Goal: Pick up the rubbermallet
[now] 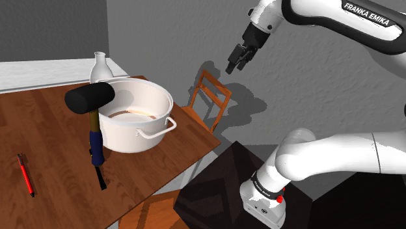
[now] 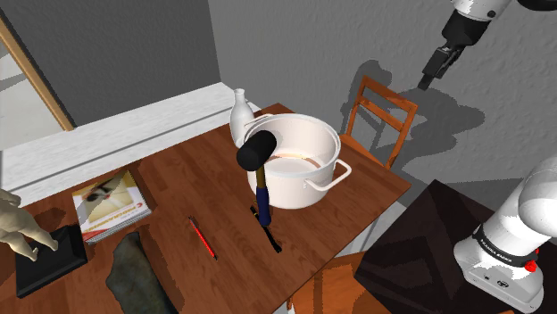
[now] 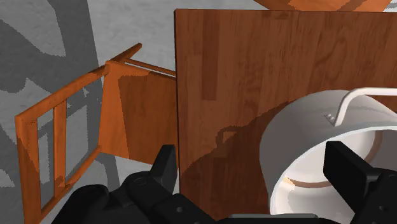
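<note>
The rubber mallet [image 1: 90,99] has a black head and a blue and yellow handle. It leans head-up against the white pot [image 1: 140,133], with its handle running down to the wooden table [image 1: 39,123]. In the second exterior view the mallet [image 2: 259,152] stands at the near side of the pot [image 2: 303,183]. My gripper [image 1: 234,65] hangs high in the air, off the table's edge and above the chair, well away from the mallet. It is open with nothing between its fingers [image 3: 165,165]. The wrist view looks down past the gripper [image 3: 254,165] onto the pot [image 3: 318,146].
A wooden chair [image 1: 209,97] stands beside the table under the gripper. A white bottle [image 1: 99,65] stands behind the pot. A red pen [image 1: 26,175] lies on the table. A book [image 2: 109,203] and a pale figurine [image 2: 22,227] sit at the table's far end.
</note>
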`<action>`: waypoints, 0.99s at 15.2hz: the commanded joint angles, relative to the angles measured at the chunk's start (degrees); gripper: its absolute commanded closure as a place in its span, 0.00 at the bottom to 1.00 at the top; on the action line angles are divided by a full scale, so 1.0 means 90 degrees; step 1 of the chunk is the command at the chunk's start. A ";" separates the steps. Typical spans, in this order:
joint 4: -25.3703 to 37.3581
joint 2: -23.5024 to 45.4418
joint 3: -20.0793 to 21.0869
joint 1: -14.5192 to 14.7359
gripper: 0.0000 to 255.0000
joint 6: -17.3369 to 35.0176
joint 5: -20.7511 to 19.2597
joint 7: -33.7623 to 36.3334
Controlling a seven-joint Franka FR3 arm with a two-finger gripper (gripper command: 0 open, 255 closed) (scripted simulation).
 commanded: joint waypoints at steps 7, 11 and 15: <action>0.0094 0.0373 0.1162 -0.0180 0.00 0.0135 0.0558 0.2063; 0.0427 0.0904 0.1932 -0.0369 0.00 0.0261 0.0838 0.3435; 0.0959 0.1639 0.2699 -0.0632 0.00 0.0396 0.0960 0.4827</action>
